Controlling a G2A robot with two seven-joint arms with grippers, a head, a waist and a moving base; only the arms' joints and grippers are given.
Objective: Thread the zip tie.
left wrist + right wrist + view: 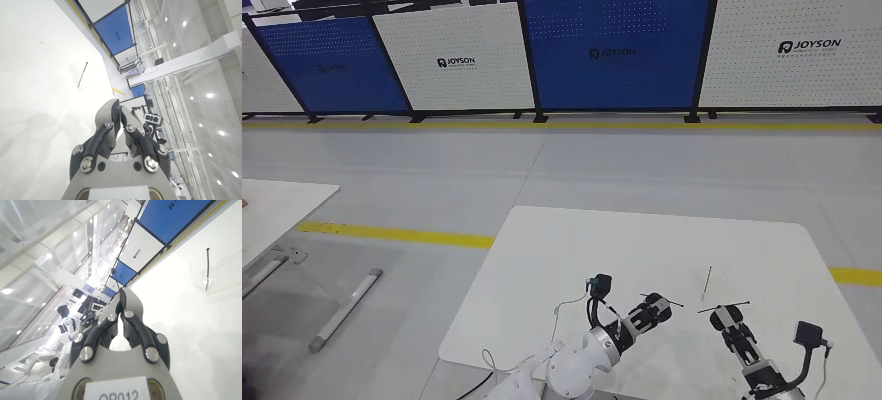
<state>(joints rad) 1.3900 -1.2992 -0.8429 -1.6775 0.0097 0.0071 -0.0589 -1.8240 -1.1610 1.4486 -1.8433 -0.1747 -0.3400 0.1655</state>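
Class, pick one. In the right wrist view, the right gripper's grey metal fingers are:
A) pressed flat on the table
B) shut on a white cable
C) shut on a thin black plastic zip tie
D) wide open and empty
C: the right gripper is closed, and the thin black plastic zip tie sticks out from its tip, head end free.

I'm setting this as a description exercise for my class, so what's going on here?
A two-armed robot is working at a white table. Its right gripper is shut on a black zip tie whose head sticks out beyond it. Its left gripper is shut too, on a thin black strip. The two held pieces are apart in the top view, so nothing is threaded yet. A spare zip tie stands in a clear plastic holder on the table beyond both grippers.
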